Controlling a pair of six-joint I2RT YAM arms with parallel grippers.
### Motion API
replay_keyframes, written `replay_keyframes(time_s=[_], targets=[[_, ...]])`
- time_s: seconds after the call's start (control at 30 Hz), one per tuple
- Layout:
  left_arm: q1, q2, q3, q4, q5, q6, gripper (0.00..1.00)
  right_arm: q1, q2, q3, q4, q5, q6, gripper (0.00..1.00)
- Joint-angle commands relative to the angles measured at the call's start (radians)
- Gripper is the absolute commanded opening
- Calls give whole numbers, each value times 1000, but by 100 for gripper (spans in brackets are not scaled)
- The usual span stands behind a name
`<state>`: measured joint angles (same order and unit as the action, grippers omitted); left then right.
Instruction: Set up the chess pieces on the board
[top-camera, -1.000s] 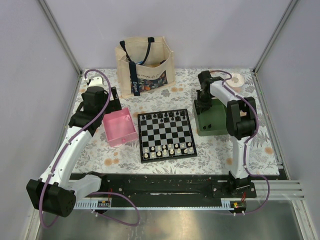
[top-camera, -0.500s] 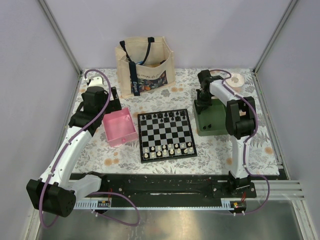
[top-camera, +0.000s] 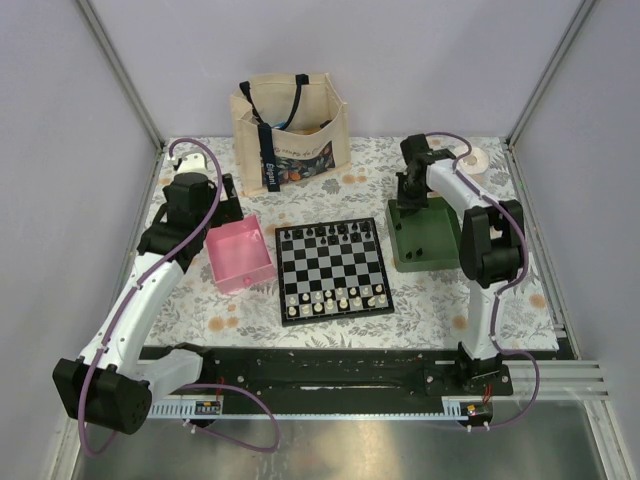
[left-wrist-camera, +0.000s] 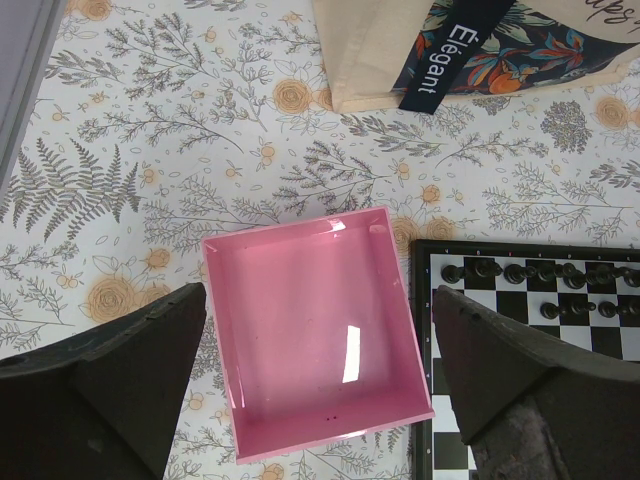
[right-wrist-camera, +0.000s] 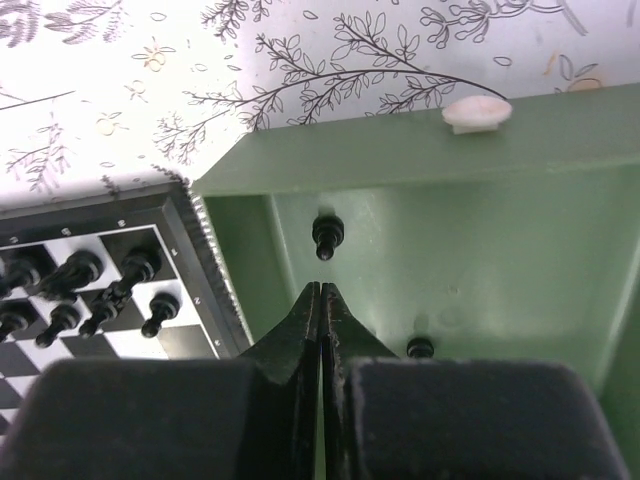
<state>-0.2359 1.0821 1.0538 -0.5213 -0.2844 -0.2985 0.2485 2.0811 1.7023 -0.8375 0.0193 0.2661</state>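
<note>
The board (top-camera: 332, 266) lies mid-table with black chess pieces (top-camera: 328, 233) along its far rows and white ones along its near rows. My right gripper (top-camera: 409, 196) hangs over the green tray (top-camera: 428, 246), near its far left corner. In the right wrist view that gripper (right-wrist-camera: 321, 287) is shut, with nothing visible between the fingers. One black piece (right-wrist-camera: 326, 237) lies on the tray floor just past the tips, another (right-wrist-camera: 420, 347) beside the right finger. My left gripper (left-wrist-camera: 318, 291) is open above the pink tray (left-wrist-camera: 300, 330), which holds nothing.
A cloth tote bag (top-camera: 290, 130) stands behind the board. A white roll (top-camera: 472, 158) sits at the back right. A small white object (right-wrist-camera: 477, 112) rests on the green tray's far rim. The board's corner (right-wrist-camera: 190, 260) lies close to that tray's left wall.
My right gripper has closed fully and its wrist has risen slightly over the green tray. The left arm has not moved.
</note>
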Motion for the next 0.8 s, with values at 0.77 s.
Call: replay_keyframes(time_s=[0.77], targets=[[-2,-19,14,38,11,4,99,2,74,48,-11,-44,10,35]])
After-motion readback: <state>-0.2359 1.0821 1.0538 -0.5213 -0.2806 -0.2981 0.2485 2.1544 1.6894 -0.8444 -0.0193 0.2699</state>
